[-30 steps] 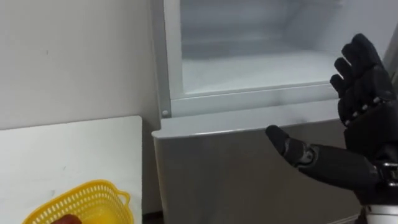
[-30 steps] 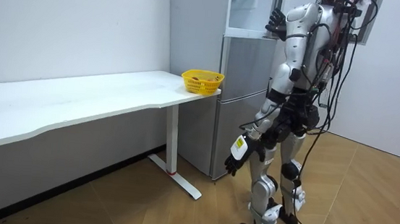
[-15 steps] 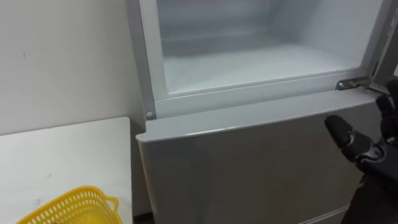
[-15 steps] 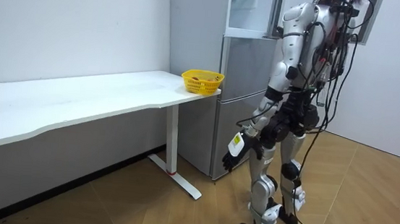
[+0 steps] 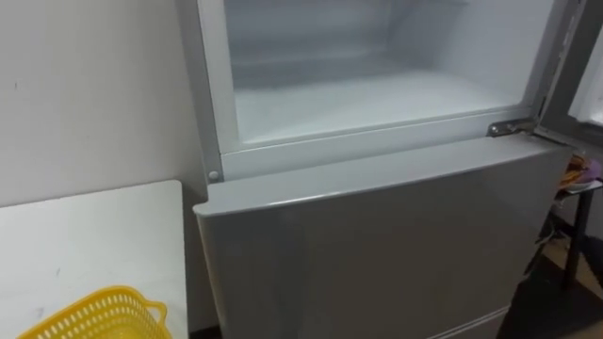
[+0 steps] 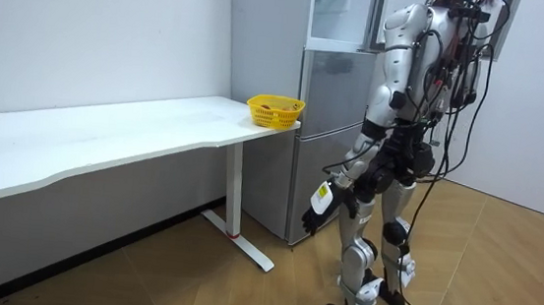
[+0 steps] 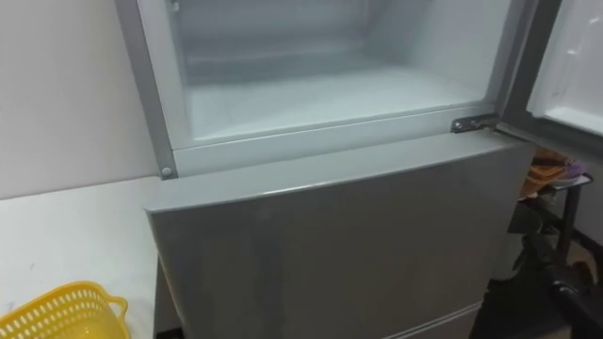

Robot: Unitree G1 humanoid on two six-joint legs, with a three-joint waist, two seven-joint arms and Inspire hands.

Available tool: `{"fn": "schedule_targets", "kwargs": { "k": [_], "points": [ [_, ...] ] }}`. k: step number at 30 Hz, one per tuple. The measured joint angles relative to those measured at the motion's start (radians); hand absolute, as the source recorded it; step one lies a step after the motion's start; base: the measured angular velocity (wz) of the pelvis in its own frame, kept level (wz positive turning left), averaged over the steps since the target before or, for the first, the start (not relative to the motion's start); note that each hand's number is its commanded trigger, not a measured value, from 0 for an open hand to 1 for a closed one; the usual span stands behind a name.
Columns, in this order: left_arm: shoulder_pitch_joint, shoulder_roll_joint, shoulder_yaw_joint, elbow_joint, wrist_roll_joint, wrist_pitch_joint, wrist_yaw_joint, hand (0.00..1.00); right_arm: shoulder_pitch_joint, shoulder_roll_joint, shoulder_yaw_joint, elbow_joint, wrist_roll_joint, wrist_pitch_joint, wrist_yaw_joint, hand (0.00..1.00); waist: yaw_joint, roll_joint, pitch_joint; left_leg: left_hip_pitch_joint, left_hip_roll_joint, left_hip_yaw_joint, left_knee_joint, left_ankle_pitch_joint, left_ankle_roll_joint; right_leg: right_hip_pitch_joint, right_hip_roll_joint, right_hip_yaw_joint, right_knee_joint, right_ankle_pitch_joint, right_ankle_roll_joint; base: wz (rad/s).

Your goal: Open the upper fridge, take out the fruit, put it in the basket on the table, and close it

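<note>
The fridge's upper compartment (image 5: pixel 377 94) stands open before me, and I see nothing on its white floor. Its open door (image 7: pixel 575 66) hangs at the right edge. Below it the silver lower door (image 5: pixel 377 245) is closed. A dark part of my right hand (image 7: pixel 573 282) shows low in the right eye view's corner, beside the fridge and holding nothing I can see. In the room view I stand upright facing the fridge (image 6: pixel 328 128), with my left hand (image 6: pixel 316 211) hanging relaxed by my thigh.
A yellow basket (image 5: pixel 94 315) sits on the white table (image 5: pixel 94 235) left of the fridge, at the table's end (image 6: pixel 276 110). A dark stand with coloured items (image 7: pixel 556 179) is to the right of the fridge. A white wall is behind the table.
My right hand has dropped from in front of the fridge's upper opening down and to the right. The eye view has shifted right. My left hand still hangs.
</note>
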Motion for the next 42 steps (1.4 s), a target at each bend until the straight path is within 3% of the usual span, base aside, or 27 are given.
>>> {"fn": "schedule_targets", "kwargs": {
  "k": [8,15,21,23,29,37,42],
  "points": [
    [0.012,-0.002,0.022,-0.018,0.002,0.0,-0.001,0.0,0.007,0.001,-0.001,0.161,0.067,-0.005,0.003,0.0,0.005,-0.002,0.0021,0.004,0.0,0.002,0.0,0.0,0.0,-0.001,0.0,0.003,0.0,0.0,0.0,0.0],
    [0.015,-0.003,0.049,-0.036,0.008,-0.006,-0.019,0.0,0.007,0.0,-0.031,0.164,0.127,-0.006,0.025,0.0,0.003,-0.001,0.0012,0.006,0.0,0.002,0.001,0.0,0.0,0.001,0.0,0.002,0.0,0.0,0.0,0.0],
    [0.017,0.002,0.101,-0.036,0.001,-0.023,-0.026,0.0,-0.015,-0.02,-0.126,0.163,0.165,-0.008,0.024,0.0,-0.015,-0.011,0.0075,-0.004,-0.002,-0.002,0.002,0.0,0.0,0.0,-0.002,-0.002,0.0,-0.002,0.002,0.02],
    [0.018,0.005,0.117,-0.037,0.001,-0.026,-0.026,0.0,-0.016,-0.044,-0.16,0.163,0.179,-0.008,0.023,0.0,-0.023,-0.013,0.0072,-0.006,-0.003,-0.007,0.002,0.0,0.0,0.0,-0.003,-0.006,0.0,-0.004,0.004,0.06],
    [0.029,0.005,0.165,-0.045,0.002,-0.024,-0.025,0.0,-0.016,-0.05,-0.267,0.167,0.244,-0.006,0.012,0.0,-0.023,-0.022,0.0045,-0.002,-0.004,-0.011,0.001,0.0,0.0,0.001,-0.004,-0.01,-0.001,-0.005,0.003,0.02],
    [0.04,0.008,0.184,-0.05,0.001,-0.005,-0.031,0.0,-0.052,-0.059,-0.355,0.304,0.244,0.005,-0.025,0.0,-0.032,-0.038,0.0054,-0.001,-0.004,-0.014,0.001,0.0,0.0,0.002,-0.004,-0.011,-0.001,-0.005,0.003,0.0],
    [0.05,0.009,0.184,-0.053,0.004,-0.002,-0.057,0.0,-0.067,-0.065,-0.359,0.365,0.248,0.005,-0.047,0.0,-0.05,-0.038,0.0057,-0.002,-0.004,-0.015,0.002,0.0,0.0,0.002,-0.004,-0.011,0.0,-0.005,0.003,0.0]
  ]
}}
